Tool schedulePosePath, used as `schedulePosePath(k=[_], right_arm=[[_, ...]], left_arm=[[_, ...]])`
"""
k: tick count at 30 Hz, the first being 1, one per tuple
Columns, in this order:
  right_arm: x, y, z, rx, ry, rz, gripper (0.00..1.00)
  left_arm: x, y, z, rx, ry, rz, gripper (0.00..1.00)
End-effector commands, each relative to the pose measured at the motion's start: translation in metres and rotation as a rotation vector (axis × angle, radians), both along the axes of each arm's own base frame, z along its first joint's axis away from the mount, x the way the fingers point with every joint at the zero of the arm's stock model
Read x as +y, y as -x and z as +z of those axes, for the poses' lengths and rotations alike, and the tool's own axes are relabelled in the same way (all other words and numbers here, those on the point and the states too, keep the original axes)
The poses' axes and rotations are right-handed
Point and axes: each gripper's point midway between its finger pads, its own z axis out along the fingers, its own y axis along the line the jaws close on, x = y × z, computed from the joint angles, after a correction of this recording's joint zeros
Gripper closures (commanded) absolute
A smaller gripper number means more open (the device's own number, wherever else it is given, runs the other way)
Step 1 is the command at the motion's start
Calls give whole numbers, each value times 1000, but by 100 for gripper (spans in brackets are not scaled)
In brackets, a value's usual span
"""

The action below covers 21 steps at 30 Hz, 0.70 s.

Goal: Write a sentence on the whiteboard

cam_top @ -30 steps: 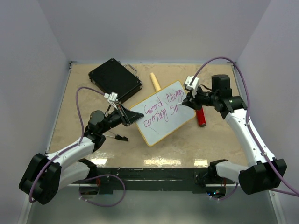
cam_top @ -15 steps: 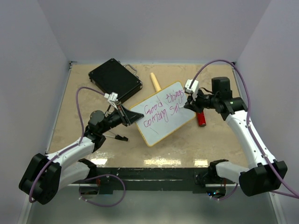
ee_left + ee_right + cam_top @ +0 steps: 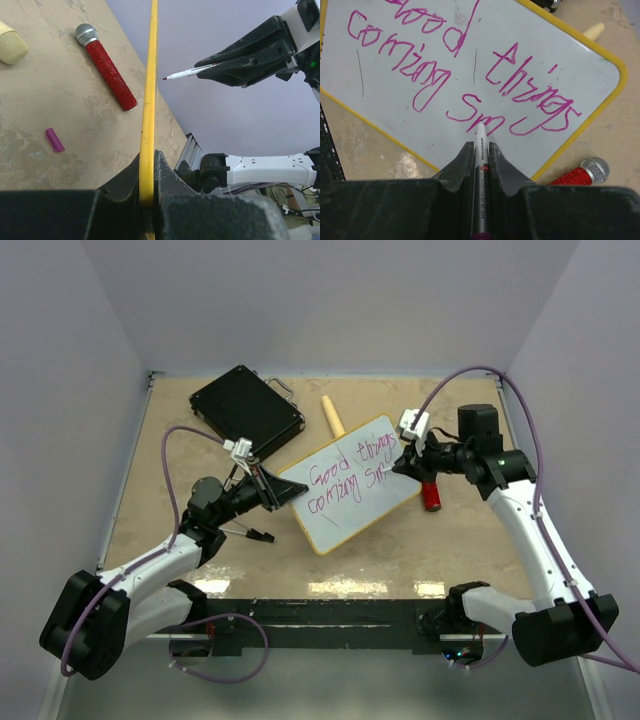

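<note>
The whiteboard (image 3: 345,515), white with a yellow frame, is held tilted over the table's middle. My left gripper (image 3: 283,490) is shut on its left edge, and the frame (image 3: 149,100) runs up between the jaws (image 3: 147,170). The sentence (image 3: 345,475) in magenta reads "Good things" over "coming Sm" (image 3: 530,90). My right gripper (image 3: 402,462) is shut on a white marker (image 3: 481,165) that points at the end of "Sm". In the left wrist view the marker's tip (image 3: 187,73) stands a little off the board's face.
A black case (image 3: 247,408) lies at the back left. A red glitter microphone (image 3: 430,492) lies under the right arm, and a beige one (image 3: 332,415) pokes out behind the board. A purple cap (image 3: 54,140) lies on the table. A thin black stick (image 3: 250,532) lies beside the left arm.
The last word on the second line has gained strokes, from "Sr" to "Sm". My right gripper has shifted slightly with the marker. The left arm and board have held still.
</note>
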Motion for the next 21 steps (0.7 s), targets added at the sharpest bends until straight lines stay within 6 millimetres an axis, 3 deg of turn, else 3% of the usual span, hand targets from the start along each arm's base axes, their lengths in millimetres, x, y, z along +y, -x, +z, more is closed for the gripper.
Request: schedulePosePath(k=[1,7,21], right_arm=[[3,1,38,-86,-94,12,100],[-12,-8,37,-126,-108,-64,100],[-13,-22,19,-95,-106,-87,100]], left_arm=[[2,6,58,-198,100,-13,100],[2,7,57,-196,104,-18,100],[-1,8,54,-187,115,-38,100]])
